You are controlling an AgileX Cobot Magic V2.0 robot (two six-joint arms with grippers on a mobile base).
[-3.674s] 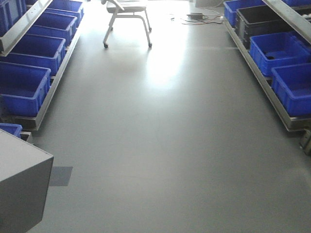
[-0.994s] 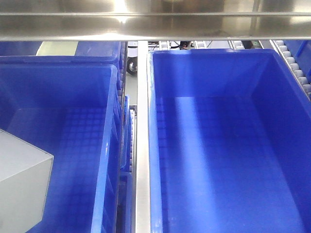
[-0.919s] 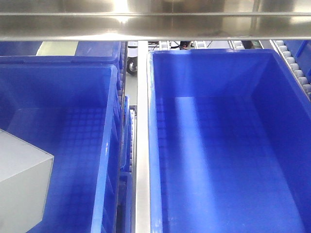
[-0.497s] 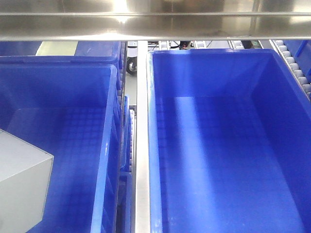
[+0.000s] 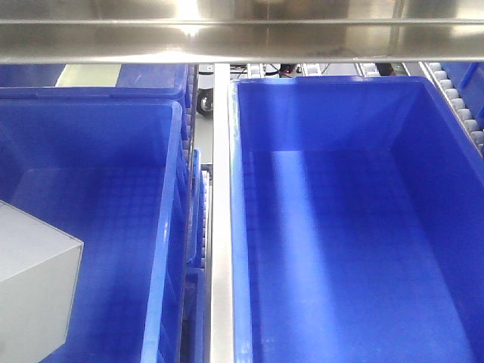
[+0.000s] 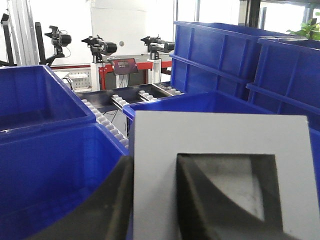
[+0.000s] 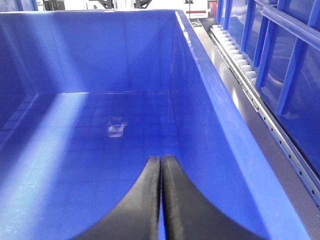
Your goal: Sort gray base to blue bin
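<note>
left bin: the blue bin fills the left half of the front view. It is deep, with a grid floor that is bare wherever it shows.
part location: the gray base sits at the lower left corner of the front view. It is inside the left bin's outline and, in my judgement, above the floor rather than resting on it.
left gripper: the left gripper pinches one wall of the base, one black finger down in the square recess and the other against the outer face. The jaws are narrow, with the wall clamped between them.
part attitude: the wrist view has the recessed face turned toward the camera. The block is cube-like, so you have no long axis to align.
key relation: the base is already in the left jaws and the bin floor lies directly below it. Your coming move looks like a plain lower-and-release, not a reach.
clearance: the base is well left of the bin's right wall, so you need no sideways correction.
divider: a steel rail runs between the two crates.
right bin: the second crate shows no part in it.
right gripper: the right gripper hangs over that crate with its fingers pressed together, holding nothing.
nearer arm: the left arm, since it carries the part. Keep the right arm parked.
risk: the finger in the recess may drag the base as you open, so open fully before lifting.
</note>
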